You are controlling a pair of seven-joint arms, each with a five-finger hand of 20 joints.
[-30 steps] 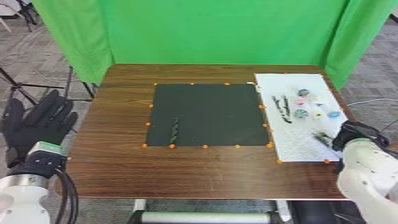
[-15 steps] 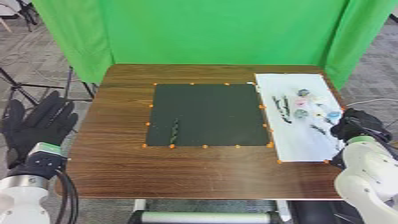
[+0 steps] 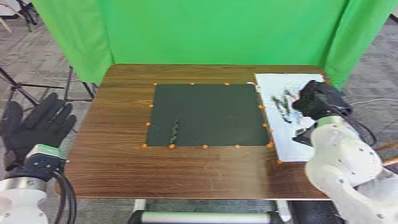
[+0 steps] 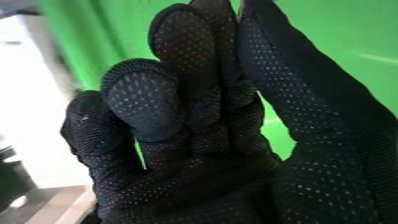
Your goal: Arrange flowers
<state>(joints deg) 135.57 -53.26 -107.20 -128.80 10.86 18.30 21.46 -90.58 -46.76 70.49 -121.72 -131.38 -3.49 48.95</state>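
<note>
My right hand (image 3: 318, 102) is over the right part of the white sheet (image 3: 291, 150), hiding most of the small flowers there. In the right wrist view, the same hand (image 4: 204, 180) has tightly curled fingers. Thin dark stems (image 3: 282, 107) lie on the sheet just left of that hand. One green stem (image 3: 175, 132) rests lengthwise on the lower left part of the black mat (image 3: 209, 112). Off the table's left side, my left hand (image 3: 37, 127) is open with its fingers spread.
The brown table (image 3: 178, 172) carries the mat and the sheet, with orange dots along their edges. A green curtain (image 3: 222, 32) stands behind the far edge. At the far left is a black tripod-like stand (image 3: 22, 87).
My right hand has moved from the sheet's lower right edge farther up and left over the sheet, now covering the flowers. The left hand has stayed still.
</note>
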